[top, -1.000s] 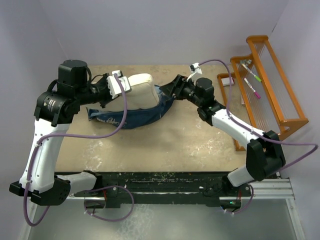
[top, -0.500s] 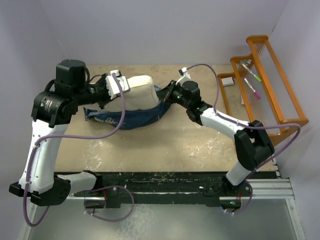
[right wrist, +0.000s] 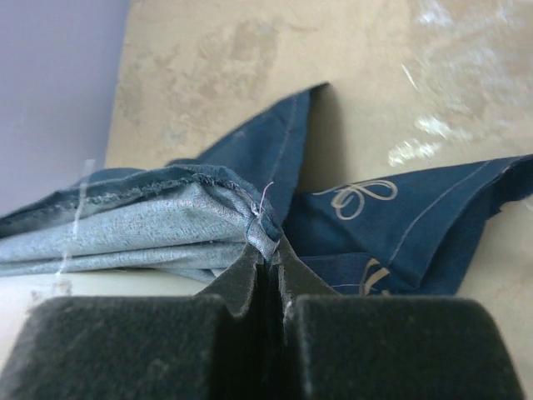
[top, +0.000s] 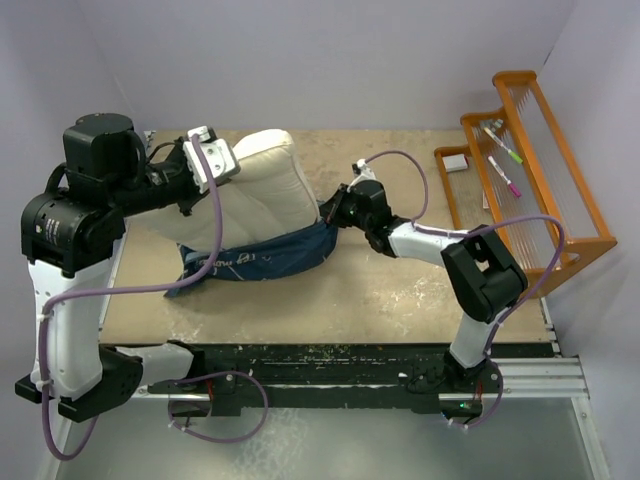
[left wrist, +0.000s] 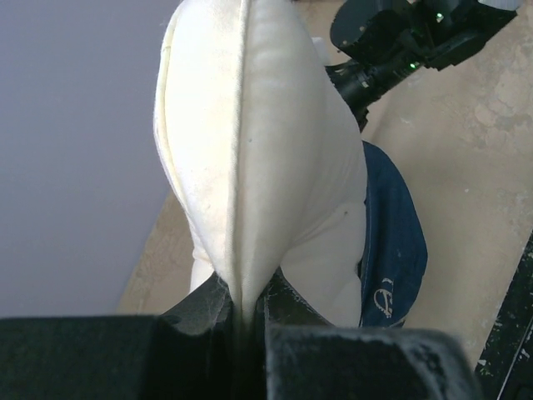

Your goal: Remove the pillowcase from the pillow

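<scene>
Two arms are engaged, one on each task item.

Left jaws: clamped on the pillow (top: 255,190) at its far-left end. In the left wrist view you see the pillow's raised seam running straight down into the closed pads, with cream fabric bulging on both sides of them.

Right jaws: together, pinching a hem of the pillowcase (top: 275,252) just right of the pillow. In the right wrist view a frayed corner of the hem sits at the very tips. The paler inside of the fabric shows to the left, and the dark outside with white line drawing shows to the right.

Pillow: most of it is bare and plump, slanting from the left jaws toward the near right. Only its near end meets the navy fabric. You cannot tell from these views how much of it is inside.

Pillowcase: bunched along the pillow's near side, with white script facing up, lying on the surface (top: 400,290).

Well right of the pillow stands an orange rack (top: 560,215), with markers (top: 505,165) lying on it.
</scene>
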### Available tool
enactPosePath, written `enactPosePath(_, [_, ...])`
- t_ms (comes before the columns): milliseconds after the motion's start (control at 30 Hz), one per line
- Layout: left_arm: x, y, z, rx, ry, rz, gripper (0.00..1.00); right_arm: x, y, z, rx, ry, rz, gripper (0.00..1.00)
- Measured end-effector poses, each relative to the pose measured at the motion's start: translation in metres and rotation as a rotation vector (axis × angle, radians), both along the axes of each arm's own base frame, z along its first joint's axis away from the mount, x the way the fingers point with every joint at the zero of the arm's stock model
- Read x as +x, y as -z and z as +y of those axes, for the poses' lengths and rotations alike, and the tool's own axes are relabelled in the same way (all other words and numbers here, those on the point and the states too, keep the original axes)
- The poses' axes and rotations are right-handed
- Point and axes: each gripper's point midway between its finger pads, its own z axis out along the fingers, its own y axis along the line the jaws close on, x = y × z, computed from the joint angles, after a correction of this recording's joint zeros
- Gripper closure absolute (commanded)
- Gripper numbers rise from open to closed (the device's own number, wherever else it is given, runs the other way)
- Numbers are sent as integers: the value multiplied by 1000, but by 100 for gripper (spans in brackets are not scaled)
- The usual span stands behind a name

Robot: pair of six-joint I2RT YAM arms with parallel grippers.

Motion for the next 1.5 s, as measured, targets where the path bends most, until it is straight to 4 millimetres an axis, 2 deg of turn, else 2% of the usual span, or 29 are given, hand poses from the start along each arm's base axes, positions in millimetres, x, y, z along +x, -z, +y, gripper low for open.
enactPosePath(167, [7, -2, 4, -23, -46, -38, 100, -13, 32, -14, -42, 23, 24, 100])
enactPosePath(200, [9, -2, 4, -31, -53, -42, 100, -14, 34, -16, -51, 23, 17, 98])
enactPosePath(267, [12, -2, 3, -43, -59, -46, 100, -18, 33, -20, -69, 16, -5, 73])
enactPosePath(300, [13, -3, 2, -47, -59, -49, 100, -20, 26, -23, -85, 6, -30, 61])
enactPosePath(333, [14, -4, 0, -51, -55, -54, 100, -21, 17, -26, -101, -2, -59, 52])
enactPosePath(400, [14, -8, -2, -58, -42, -58, 100, -21, -12, -36, -137, -18, -142, 39])
enactPosePath(467, [14, -8, -5, -64, -24, -52, 100, -20, -52, -41, -170, -45, -237, 26])
enactPosePath(533, [13, -4, -9, -63, -6, -31, 100, -16, -113, -42, -184, -76, -371, 17])
enactPosePath(600, [14, 2, -13, -61, 13, -6, 100, -21, -188, -42, -167, -105, -545, 11])
enactPosePath(700, [17, 8, -20, -65, 44, 22, 100, -50, -284, -47, -129, -159, -786, 5])
enactPosePath(733, [17, 9, -21, -66, 52, 28, 100, -61, -306, -48, -117, -181, -848, 3])
enactPosePath(833, [17, 13, -27, -71, 83, 53, 100, -96, -357, -43, -90, -295, -1016, 0])
enactPosePath(900, [15, 16, -30, -73, 104, 77, 100, -112, -374, -31, -75, -395, -1083, 0])
enactPosePath(967, [15, 17, -33, -76, 120, 94, 100, -123, -376, -15, -69, -495, -1107, 0])
enactPosePath(1067, [13, 19, -36, -78, 138, 111, 100, -136, -358, 16, -76, -673, -1085, 0])
enactPosePath(1167, [11, 19, -37, -79, 146, 114, 100, -150, -327, 46, -83, -840, -1032, 1])
enactPosePath(1233, [10, 21, -36, -78, 147, 123, 100, -158, -309, 58, -86, -915, -1004, 6])
enactPosePath(1267, [9, 22, -36, -75, 145, 131, 99, -159, -304, 62, -88, -931, -1001, 11])
enactPosePath(1300, [7, 24, -35, -73, 145, 141, 88, -160, -301, 64, -89, -942, -1001, 21])
enactPosePath(1333, [7, 25, -35, -74, 144, 146, 65, -160, -301, 66, -87, -948, -1004, 39])
enactPosePath(1367, [7, 25, -35, -74, 144, 146, 37, -159, -300, 66, -89, -945, -1005, 61])
enactPosePath(1400, [7, 24, -35, -75, 144, 146, 18, -155, -301, 66, -93, -927, -1005, 80])
enactPosePath(1433, [8, 23, -35, -75, 143, 137, 6, -149, -302, 66, -96, -907, -1001, 92])
enactPosePath(1467, [9, 21, -35, -82, 138, 130, 1, -141, -302, 63, -94, -870, -976, 98])
enactPosePath(1500, [11, 18, -35, -87, 132, 119, 0, -131, -301, 60, -89, -836, -957, 100])
